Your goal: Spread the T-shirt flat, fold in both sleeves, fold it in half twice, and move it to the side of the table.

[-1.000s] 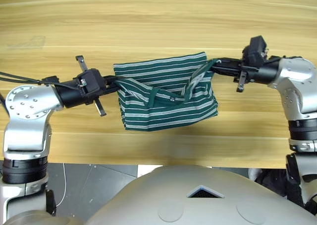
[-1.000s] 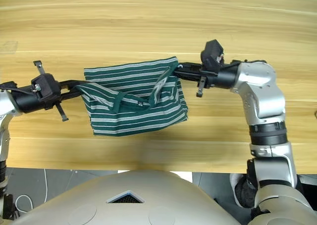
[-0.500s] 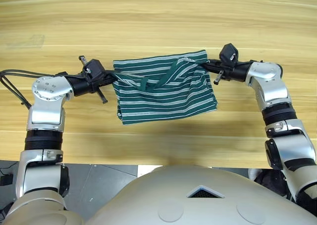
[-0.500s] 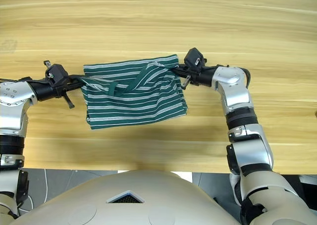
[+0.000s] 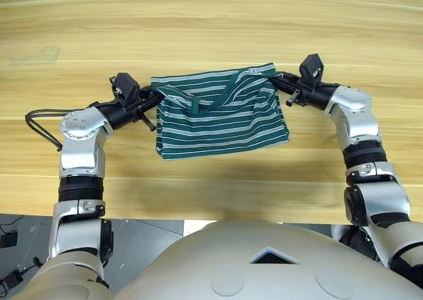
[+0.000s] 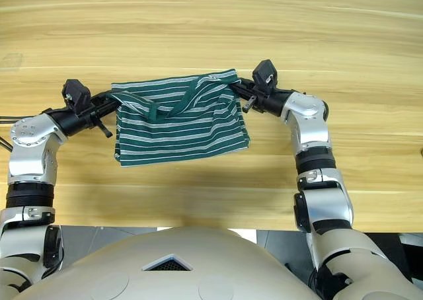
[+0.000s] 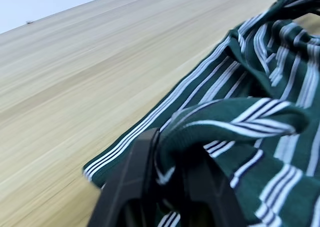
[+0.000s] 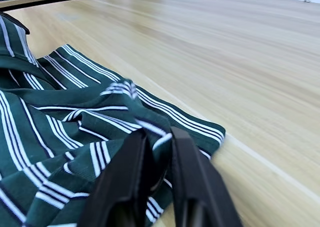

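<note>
- Cloth: dark green T-shirt with white stripes (image 5: 221,118), already reduced to a compact rectangle. It lies on the light wooden table (image 5: 211,22), in the middle of the near half, between the two arms.
- Far edge of the bundle lies flat on the wood, with the upper layer bunched and raised above it where the arms hold it. The near part lies flat, with loose layers sagging between the two holds.
- Left gripper (image 5: 159,96): starting to open on the far left corner. In the left wrist view its dark fingers (image 7: 135,177) are loosening on a rolled ridge of striped fabric with a small gap between them.
- Right gripper (image 5: 277,81): starting to open on the far right corner. In the right wrist view its fingers (image 8: 125,172) are loosening on a thin fold right at the hem edge.
- Step, as I judge it: one of the half-folds, with the held edge being laid over.
- Handling, my judgement: light, limp knit with no stiffness of its own. It will droop, wrinkle and slide over itself, though it is unlikely to slip on the wood without a pull. Not fragile.
- Where to hold: at the outer corners, through every layer. A pinch that catches only the top layer would let the lower ones peel away.
- Risk: uneven tension between the two arms would skew the rectangle, and the right hold looks shallower than the left.
</note>
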You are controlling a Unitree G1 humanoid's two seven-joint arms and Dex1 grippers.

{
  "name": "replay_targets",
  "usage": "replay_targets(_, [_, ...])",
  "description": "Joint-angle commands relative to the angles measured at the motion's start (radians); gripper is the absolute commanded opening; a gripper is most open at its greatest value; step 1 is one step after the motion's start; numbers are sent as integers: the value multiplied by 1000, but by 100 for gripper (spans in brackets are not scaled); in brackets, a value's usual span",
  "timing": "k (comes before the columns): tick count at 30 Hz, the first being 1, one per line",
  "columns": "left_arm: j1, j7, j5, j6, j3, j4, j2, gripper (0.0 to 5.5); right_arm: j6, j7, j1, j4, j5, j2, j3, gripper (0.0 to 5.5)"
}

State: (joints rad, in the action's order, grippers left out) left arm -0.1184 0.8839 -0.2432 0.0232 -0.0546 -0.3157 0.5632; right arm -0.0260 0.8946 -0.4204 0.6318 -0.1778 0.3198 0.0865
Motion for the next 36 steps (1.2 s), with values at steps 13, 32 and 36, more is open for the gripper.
replay_targets(13, [25, -249, 60, -18, -66, -90, -41, 304, -63, -178, 53, -53, 24, -39, -55, 336])
replay_targets(32, [-32, -561, -76, -53, -231, 452, -150, 385, -187, -215, -376, 426, 383, 3, 163, 465])
replay_targets(36, [-42, -581, -51, -115, -186, 527, -153, 385, -148, -119, -432, 568, 486, 12, 253, 465])
